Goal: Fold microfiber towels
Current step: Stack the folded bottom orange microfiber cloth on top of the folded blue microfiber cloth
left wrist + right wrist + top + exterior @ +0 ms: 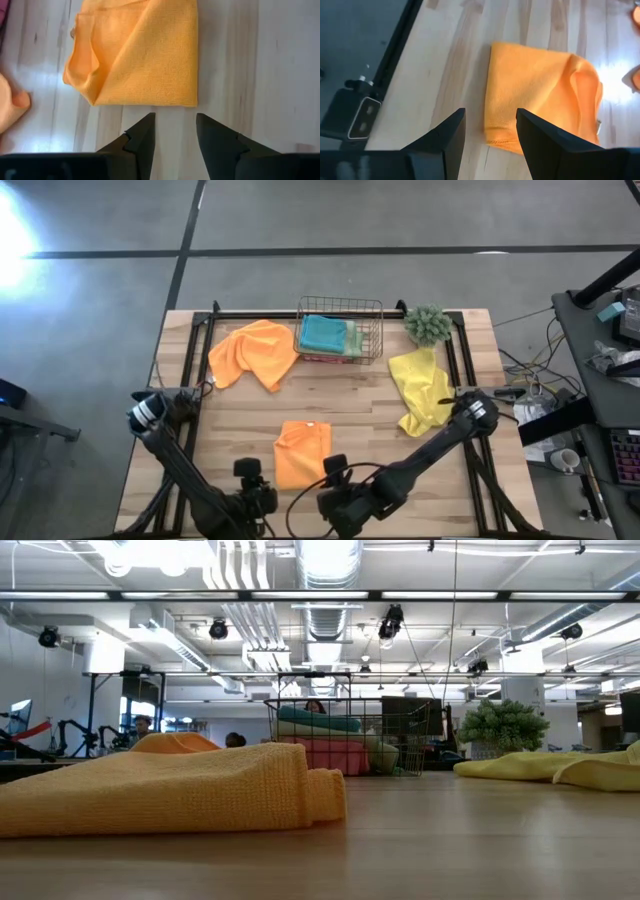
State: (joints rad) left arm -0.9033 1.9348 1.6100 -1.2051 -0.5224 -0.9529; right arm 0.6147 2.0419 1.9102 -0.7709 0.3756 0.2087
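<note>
Presently, the partly folded orange towel (302, 453) lies at the table's (360, 400) near centre, the fold not yet complete. The left gripper (175, 131) and right gripper (490, 126) stand just beside it, fingers apart, empty. Next move: grip this towel's near edge with both grippers and go on folding it.

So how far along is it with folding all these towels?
Done: folded teal towel and others stacked in the copper wire basket. In hand: a partly folded orange microfiber towel lying near both open grippers, left gripper, right gripper, neither holding it. Left: a crumpled orange towel and a crumpled yellow towel.
</note>
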